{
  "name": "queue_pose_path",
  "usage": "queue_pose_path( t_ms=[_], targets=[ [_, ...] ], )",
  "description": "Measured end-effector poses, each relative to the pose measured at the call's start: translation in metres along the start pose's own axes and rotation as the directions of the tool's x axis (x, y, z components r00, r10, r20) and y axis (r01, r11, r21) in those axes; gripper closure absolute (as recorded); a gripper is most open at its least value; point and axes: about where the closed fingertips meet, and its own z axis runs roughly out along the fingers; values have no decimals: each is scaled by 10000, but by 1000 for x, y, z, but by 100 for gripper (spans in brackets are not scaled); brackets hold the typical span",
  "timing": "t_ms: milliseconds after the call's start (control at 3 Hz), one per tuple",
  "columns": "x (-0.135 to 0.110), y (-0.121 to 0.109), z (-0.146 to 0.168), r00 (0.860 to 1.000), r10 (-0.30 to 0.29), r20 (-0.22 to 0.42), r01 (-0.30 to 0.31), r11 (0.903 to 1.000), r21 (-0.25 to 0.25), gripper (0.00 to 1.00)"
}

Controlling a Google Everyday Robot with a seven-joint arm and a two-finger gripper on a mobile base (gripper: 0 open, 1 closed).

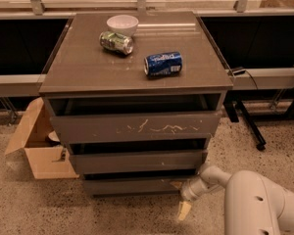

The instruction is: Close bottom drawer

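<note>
Low down, the tool (181,198) sits beside the bottom drawer (132,185)

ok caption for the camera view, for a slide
Gripper at the bottom drawer's right end; green can, blue can and bowl atop the cabinet

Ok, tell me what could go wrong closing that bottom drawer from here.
1. The claw sits at the right end of the bottom drawer; an off-centre push may skew it or slip off the handleless front.
2. A hard shove could jolt the cabinet and roll the blue soda can lying on its side.
</note>
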Motion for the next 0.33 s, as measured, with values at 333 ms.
queue_pose_path(
  t_ms=[333],
  targets=[
    [2,-15,-20,9999,-141,23,140,9995,271,0]
  ],
)
